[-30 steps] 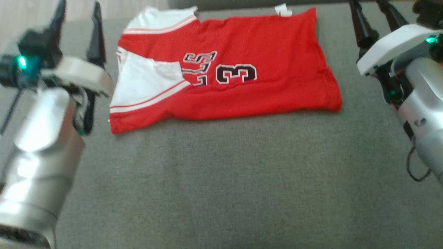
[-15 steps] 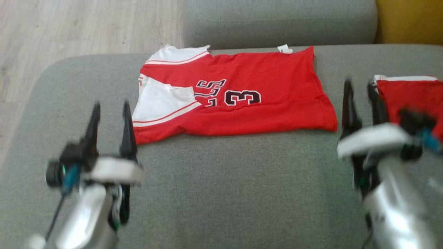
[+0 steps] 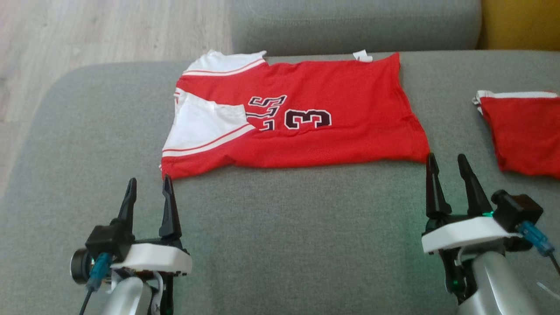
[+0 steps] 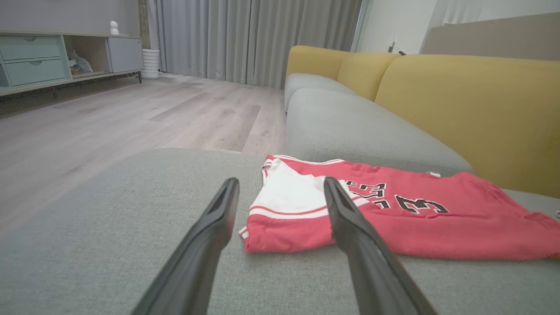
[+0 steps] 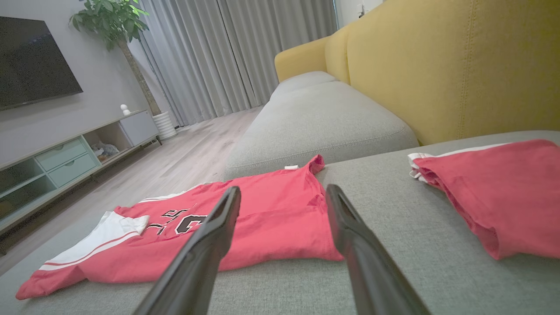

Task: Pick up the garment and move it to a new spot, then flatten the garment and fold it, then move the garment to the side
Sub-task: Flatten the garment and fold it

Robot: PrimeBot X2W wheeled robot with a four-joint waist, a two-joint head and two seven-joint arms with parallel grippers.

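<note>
The garment (image 3: 302,118) is lying partly folded at twelve o'clock on the sofa seat (image 3: 284,245), with the left gripper (image 3: 149,178) and right gripper (image 3: 446,156) hovering by its seven and five o'clock corners, jaws apart and empty. Folding seems in hand; pinching those corners is probably coming next.

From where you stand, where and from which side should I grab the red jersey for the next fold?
Take its two near corners: left gripper on the near-left corner, right gripper on the near-right corner. Come in low from the near side. The jersey lies flat with its long edge facing you, and each open gripper points roughly at its corner.
</note>
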